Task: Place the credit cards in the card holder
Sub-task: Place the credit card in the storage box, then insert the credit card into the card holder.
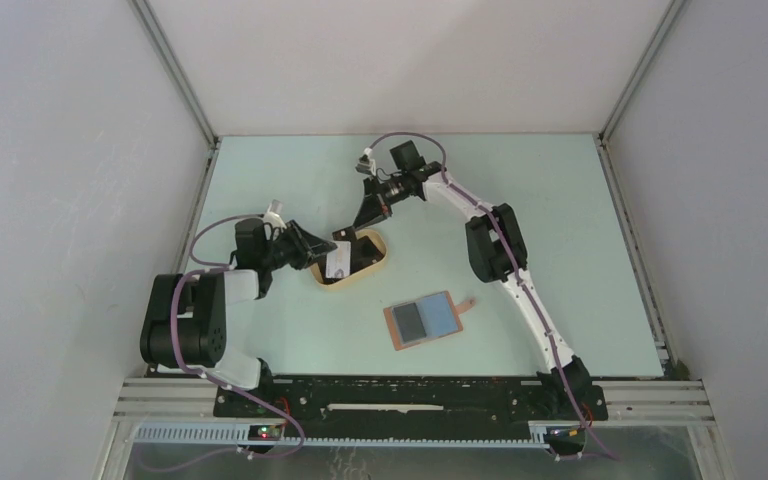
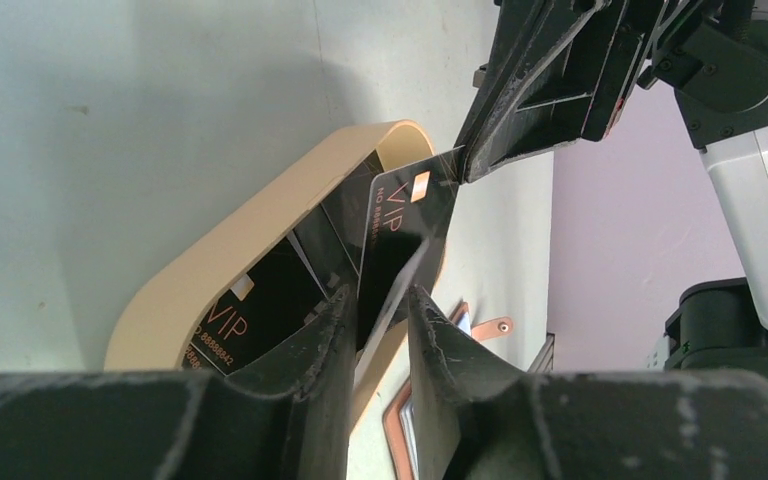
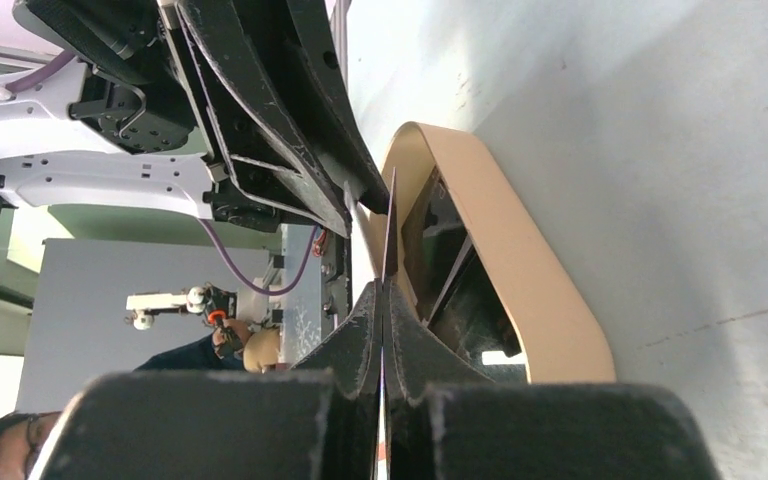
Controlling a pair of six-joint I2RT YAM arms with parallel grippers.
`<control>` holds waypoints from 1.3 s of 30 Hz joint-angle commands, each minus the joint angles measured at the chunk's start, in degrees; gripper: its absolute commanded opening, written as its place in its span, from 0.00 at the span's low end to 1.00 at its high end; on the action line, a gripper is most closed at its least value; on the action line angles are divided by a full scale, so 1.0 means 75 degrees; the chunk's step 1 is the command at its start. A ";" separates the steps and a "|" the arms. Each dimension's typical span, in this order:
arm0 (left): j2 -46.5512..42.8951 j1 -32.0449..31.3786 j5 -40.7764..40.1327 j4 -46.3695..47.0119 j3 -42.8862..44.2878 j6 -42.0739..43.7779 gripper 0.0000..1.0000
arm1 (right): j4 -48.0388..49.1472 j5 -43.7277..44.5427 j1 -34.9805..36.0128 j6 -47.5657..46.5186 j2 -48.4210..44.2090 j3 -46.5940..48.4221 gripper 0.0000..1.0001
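The pale green counter (image 1: 560, 250) carries a tan oval tray (image 1: 375, 262), and both arms reach in over it, the left arm from the tray's left and the right arm from behind it. The card holder (image 1: 422, 320) lies open and flat on the counter, apart from the tray on its near right side, blue pockets up, with a dark grey card (image 1: 410, 320) lying on its left half. Over the tray a black VIP card (image 2: 405, 215) stands on edge. The right tool (image 3: 387, 287) is clamped together on the card's upper corner. A second black card (image 2: 245, 315) lies inside the tray, close to its left wall. A pale card (image 2: 395, 290) stands tilted just beside the black VIP card, above the tray's near end. The left tool (image 2: 380, 295) has its fingers apart, one on either side of these two cards, with a gap showing between them.
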 commanded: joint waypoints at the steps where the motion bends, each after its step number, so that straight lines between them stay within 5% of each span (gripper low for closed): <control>1: -0.0243 0.0131 -0.0139 0.0058 0.0233 0.0224 0.30 | -0.0364 0.0118 -0.0125 -0.0497 -0.0092 0.0345 0.00; 12: -0.0925 0.0169 -0.0802 -0.0545 0.0141 0.0527 0.36 | -0.0720 0.0258 -0.0299 -0.0942 -0.0319 0.0475 0.00; 20: -0.2785 0.0039 -0.1231 -0.0831 -0.0165 0.0960 0.42 | -0.1715 0.0555 -0.0426 -0.2106 -0.1217 0.0404 0.00; 32: -0.6805 -0.2477 -0.2274 0.0030 -0.1361 0.0984 0.76 | -0.3114 0.0852 -0.0736 -0.4939 -0.6335 -0.4760 0.00; 39: -0.6692 -0.3993 -0.2619 0.2451 -0.2326 0.0012 0.91 | -0.3098 0.0492 -0.1236 -0.5640 -0.8623 -0.7616 0.00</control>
